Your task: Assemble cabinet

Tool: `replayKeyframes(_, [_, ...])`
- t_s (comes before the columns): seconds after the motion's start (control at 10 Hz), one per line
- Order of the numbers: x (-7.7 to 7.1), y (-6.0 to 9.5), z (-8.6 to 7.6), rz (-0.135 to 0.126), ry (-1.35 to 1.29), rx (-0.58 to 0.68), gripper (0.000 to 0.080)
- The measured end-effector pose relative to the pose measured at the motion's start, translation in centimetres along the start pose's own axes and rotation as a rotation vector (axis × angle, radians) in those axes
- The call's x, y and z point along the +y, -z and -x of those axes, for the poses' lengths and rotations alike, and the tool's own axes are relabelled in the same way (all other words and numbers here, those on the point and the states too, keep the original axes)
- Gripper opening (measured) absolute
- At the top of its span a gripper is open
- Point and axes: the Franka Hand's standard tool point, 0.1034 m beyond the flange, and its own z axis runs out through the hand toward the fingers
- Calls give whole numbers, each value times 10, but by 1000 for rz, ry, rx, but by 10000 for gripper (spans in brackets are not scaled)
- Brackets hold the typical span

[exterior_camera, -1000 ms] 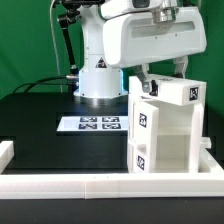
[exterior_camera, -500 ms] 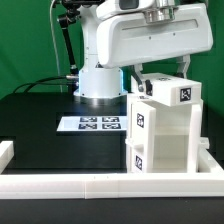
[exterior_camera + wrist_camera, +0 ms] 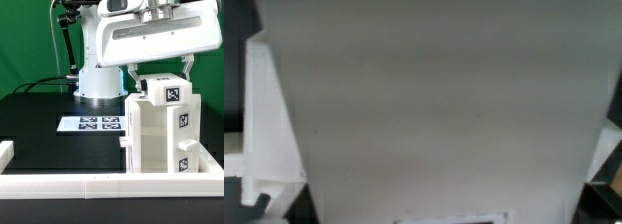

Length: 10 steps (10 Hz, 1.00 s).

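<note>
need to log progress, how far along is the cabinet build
Still in progress: the cabinet stands upright as one white tagged box at the exterior view's right, inside the white rail at the table edge. In hand: the claw sits at the cabinet's top, fingers either side; the wrist view shows only a white panel, so grip is unclear. Left: I cannot tell; no loose parts show, only the marker board.

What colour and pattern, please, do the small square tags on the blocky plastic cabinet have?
Black-and-white marker patterns on the white cabinet; clearest in the exterior view.

one cabinet (image 3: 160, 135), one marker board (image 3: 93, 124), one claw (image 3: 160, 72)
</note>
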Motion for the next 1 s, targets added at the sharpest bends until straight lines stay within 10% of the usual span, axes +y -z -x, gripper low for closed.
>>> replayKeyframes(1.0, [1,0,-3,-3,-544,22,560])
